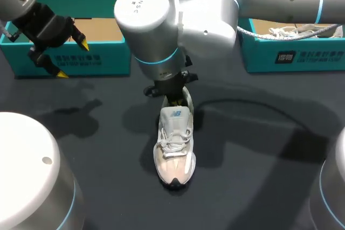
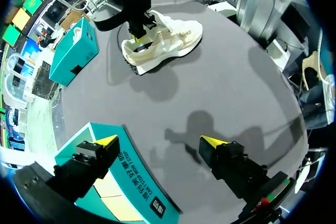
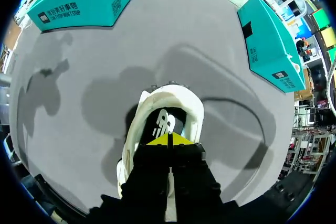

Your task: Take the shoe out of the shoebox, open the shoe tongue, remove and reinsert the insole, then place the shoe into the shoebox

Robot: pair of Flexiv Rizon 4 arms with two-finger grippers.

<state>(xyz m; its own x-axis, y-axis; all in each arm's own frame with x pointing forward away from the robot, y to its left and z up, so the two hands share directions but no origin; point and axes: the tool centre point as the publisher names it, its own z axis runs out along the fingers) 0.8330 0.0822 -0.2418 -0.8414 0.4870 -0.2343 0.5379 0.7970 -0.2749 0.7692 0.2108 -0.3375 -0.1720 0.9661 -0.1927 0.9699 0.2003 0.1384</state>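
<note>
One shoe [image 1: 175,144] out, on table [image 1: 259,160]; right gripper [image 3: 169,139] closed inside its collar; left gripper [image 2: 158,141] spread; insole steps, reboxing remain.

Count's in: two teal boxes, the left shoebox [image 1: 108,58] and the right shoebox [image 1: 304,57]. Two of footwear: one shoe [image 1: 175,144] on the worktop [image 1: 259,176], a second shoe [image 1: 294,32] inside the right shoebox. Two grippers: left gripper [image 1: 73,58], right gripper [image 3: 169,140].
</note>
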